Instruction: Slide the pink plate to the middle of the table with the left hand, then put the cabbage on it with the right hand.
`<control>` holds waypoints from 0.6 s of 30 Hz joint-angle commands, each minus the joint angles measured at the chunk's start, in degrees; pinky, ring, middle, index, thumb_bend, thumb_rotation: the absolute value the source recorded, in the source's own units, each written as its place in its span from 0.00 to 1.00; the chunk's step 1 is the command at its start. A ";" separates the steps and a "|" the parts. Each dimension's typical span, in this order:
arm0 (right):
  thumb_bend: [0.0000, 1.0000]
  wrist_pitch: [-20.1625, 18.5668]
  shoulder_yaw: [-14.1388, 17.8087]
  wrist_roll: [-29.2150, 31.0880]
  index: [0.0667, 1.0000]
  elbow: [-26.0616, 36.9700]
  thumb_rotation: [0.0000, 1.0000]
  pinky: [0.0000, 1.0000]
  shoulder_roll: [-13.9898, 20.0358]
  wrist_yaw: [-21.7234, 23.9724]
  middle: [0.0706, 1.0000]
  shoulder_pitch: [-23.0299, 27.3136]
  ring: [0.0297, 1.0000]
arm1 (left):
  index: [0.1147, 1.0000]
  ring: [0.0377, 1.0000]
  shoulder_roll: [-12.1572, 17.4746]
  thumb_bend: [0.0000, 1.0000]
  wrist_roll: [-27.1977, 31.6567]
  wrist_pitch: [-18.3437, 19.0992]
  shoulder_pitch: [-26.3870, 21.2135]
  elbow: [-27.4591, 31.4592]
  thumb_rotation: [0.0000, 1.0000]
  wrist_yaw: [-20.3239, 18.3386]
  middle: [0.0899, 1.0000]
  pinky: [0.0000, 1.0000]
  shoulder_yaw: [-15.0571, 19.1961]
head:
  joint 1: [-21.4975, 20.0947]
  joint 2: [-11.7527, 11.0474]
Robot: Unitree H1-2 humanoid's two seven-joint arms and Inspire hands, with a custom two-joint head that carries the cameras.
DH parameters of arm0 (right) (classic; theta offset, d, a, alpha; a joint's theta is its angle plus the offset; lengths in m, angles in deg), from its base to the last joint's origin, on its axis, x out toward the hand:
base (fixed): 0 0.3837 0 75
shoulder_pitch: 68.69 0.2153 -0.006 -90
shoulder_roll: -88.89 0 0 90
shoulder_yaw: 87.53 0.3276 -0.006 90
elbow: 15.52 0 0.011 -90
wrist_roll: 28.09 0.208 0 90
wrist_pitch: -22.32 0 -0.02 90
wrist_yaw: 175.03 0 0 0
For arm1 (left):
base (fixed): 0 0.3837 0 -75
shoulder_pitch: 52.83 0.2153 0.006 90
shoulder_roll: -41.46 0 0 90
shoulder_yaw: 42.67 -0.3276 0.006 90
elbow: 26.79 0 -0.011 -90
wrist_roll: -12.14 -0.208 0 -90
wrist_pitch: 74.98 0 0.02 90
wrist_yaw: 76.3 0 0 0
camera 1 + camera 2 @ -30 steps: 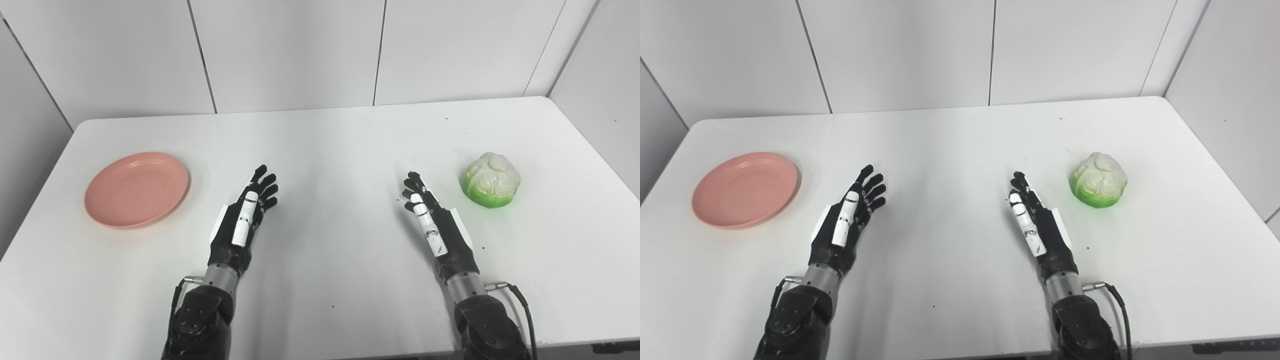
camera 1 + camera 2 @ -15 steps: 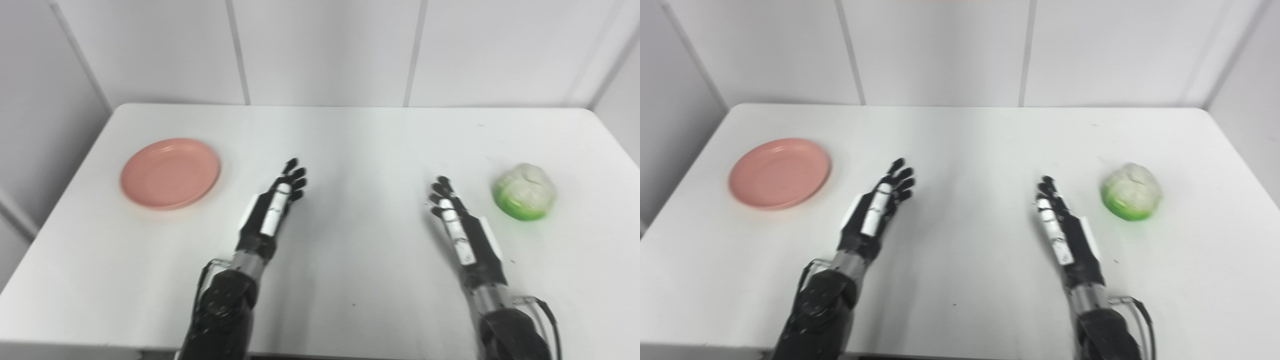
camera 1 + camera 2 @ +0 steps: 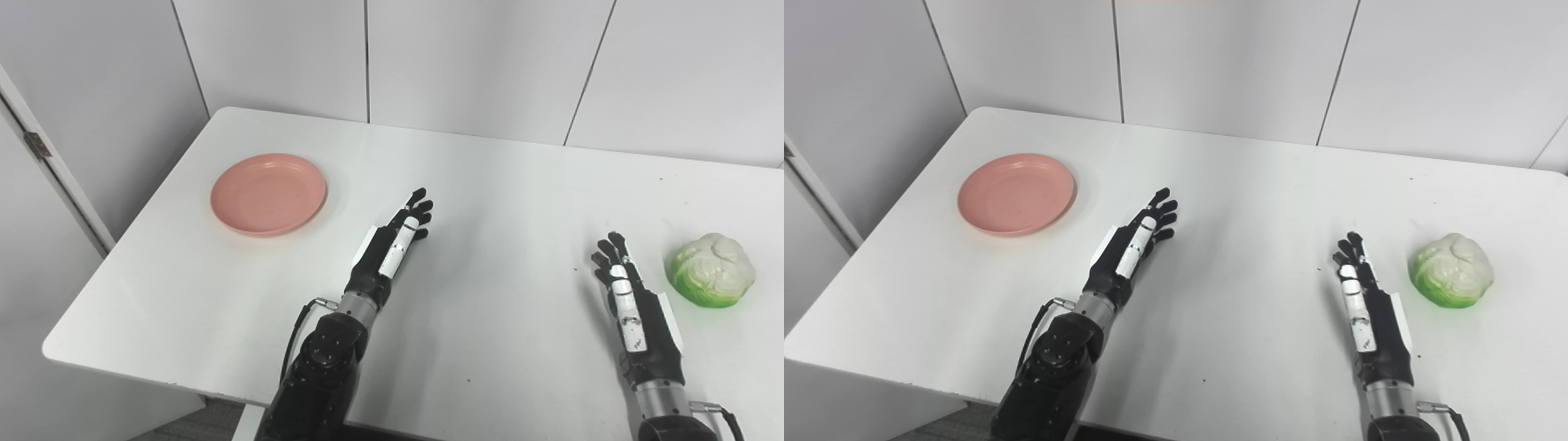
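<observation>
The pink plate [image 3: 268,193] lies flat on the left part of the white table [image 3: 502,184], with nothing on it. My left hand [image 3: 392,248] hovers open to the right of the plate and a little nearer, fingers stretched forward, well apart from the rim. A green and white cabbage [image 3: 712,269] sits at the right side of the table. My right hand [image 3: 631,303] is open just left of the cabbage, not touching it. Both hands hold nothing.
White wall panels stand behind the table. The table's left edge and near left corner [image 3: 52,349] show, with a grey panel and hinge [image 3: 37,144] beyond them. A black cable [image 3: 300,324] loops at my left wrist.
The whole picture has shifted: the camera turned left, so plate, cabbage and hands all sit further right in view. Both hands stay open and keep their places on the table.
</observation>
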 commanded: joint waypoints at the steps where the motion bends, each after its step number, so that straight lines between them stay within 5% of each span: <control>1: 0.20 1.69 0.56 0.13 0.97 -0.03 1.00 0.97 0.67 0.17 0.95 0.04 0.94 | 0.92 0.92 -1.51 0.43 -0.22 0.18 1.59 -4.18 1.00 -0.48 0.93 0.89 -1.36 | 0.01 -0.11; 18: 0.20 1.04 0.79 0.33 0.97 -0.36 1.00 0.96 0.60 0.01 0.95 0.37 0.94 | 0.94 0.94 -1.83 0.43 1.00 0.96 1.26 0.88 1.00 -0.76 0.95 0.92 -0.65 | 0.86 -0.51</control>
